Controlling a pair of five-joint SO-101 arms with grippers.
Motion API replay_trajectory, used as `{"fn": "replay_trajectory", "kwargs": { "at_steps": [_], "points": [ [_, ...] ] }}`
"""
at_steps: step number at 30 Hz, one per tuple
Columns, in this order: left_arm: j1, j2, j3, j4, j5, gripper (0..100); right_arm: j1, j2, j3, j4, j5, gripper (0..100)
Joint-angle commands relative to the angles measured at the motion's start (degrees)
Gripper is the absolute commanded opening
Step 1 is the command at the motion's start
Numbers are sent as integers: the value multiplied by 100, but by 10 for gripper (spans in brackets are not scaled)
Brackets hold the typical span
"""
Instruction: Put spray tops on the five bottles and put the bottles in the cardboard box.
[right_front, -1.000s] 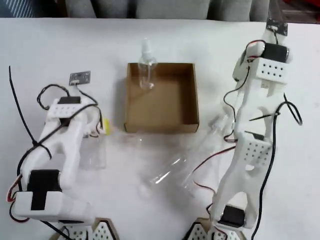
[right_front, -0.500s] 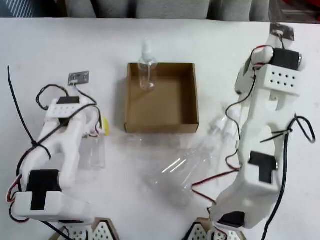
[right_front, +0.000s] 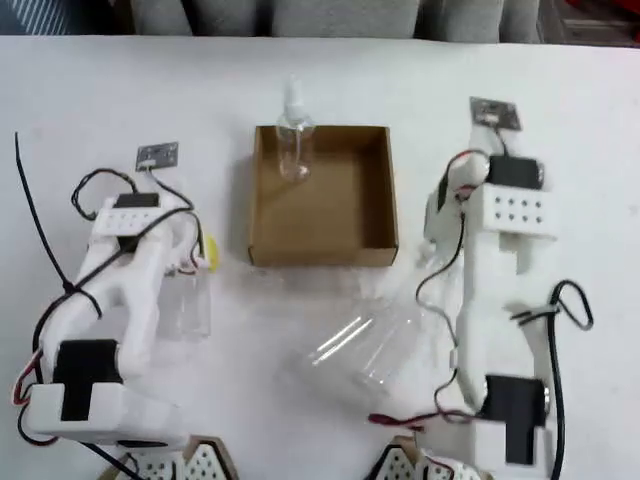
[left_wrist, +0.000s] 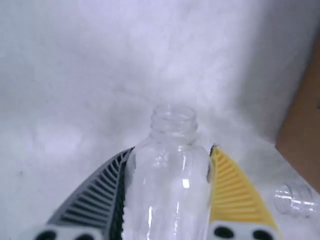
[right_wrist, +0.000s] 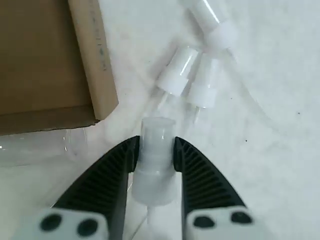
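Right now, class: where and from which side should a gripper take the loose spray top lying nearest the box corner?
Likely grip the spray top by its wide collar, from above: it lies on its side on the table, with a second top close beside it.

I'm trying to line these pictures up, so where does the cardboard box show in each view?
High view: box in the picture's centre.
Left wrist view: a strip of its wall at the frame's edge, past the held bottle.
Right wrist view: its corner, beyond the gripped spray top.
Shared landmark: the lying bottles near the box.
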Motion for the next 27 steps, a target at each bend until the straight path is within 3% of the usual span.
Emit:
{"fn": "replay_trajectory", "kwargs": {
  "at_steps": [1, 10, 27],
  "points": [
    [-57, -295, -35, -132, -53, 20, -233, -752, 440, -303, 79, 17],
    [-215, -321, -26, -123, -53, 20, -409, -2554, 2233, -1675, 88, 17],
    [-171, -338, 88, -211, -62, 20, -567, -2659, 3648, -3547, 88, 17]
  ]
}}
